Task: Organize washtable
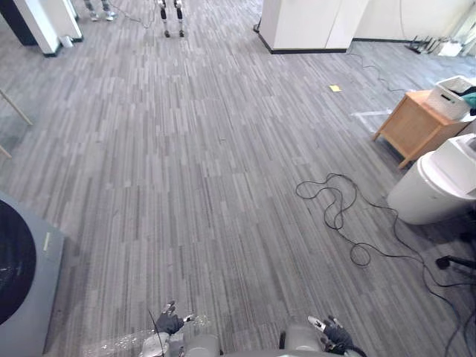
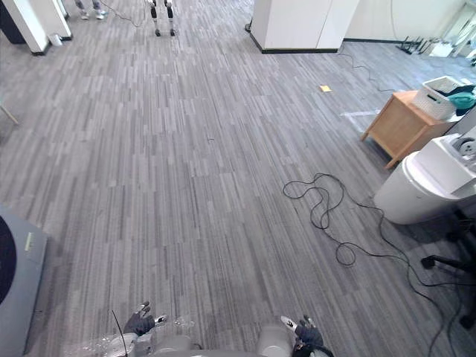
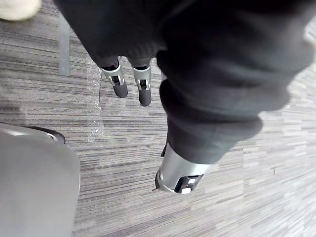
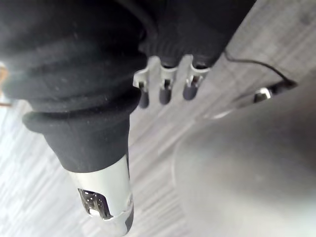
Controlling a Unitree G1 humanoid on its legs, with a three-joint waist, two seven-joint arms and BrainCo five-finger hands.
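Head views, floor: grey striped carpet (image 1: 186, 171) runs across the whole open room.
Head views, room edge: a white pillar (image 1: 305, 26) stands at the far side. A grey washing machine (image 1: 26, 275) with a dark round door sits at the near left.
Head views, task's thing: the wooden table (image 1: 413, 126) stands at the far right, well apart from both hands. A white basket (image 1: 450, 97) rests on its top.
Head views, beside it: a white round-bodied unit (image 1: 435, 186) sits on the floor just nearer than the table.
Head views, small things: a yellow slip (image 1: 335, 88) lies on the carpet near the pillar, and a crumpled sheet of clear plastic (image 1: 111, 346) lies at the near left.
Head views, far end: a pair of thin metal legs (image 1: 171, 18) and a person's shoes (image 1: 98, 11).
Head views, hands: the left hand (image 1: 169, 323) and right hand (image 1: 332, 332) hang low at the near edge, the left above carpet and clear plastic, the right above bare carpet.
Left wrist view, hand: the fingers (image 3: 120, 86) and thumb (image 3: 180, 173) are relaxed and grasp nothing. Carpet and the clear plastic lie beneath.
Right wrist view, hand: the fingers (image 4: 164, 91) and thumb (image 4: 106, 197) are loose and empty, over carpet.
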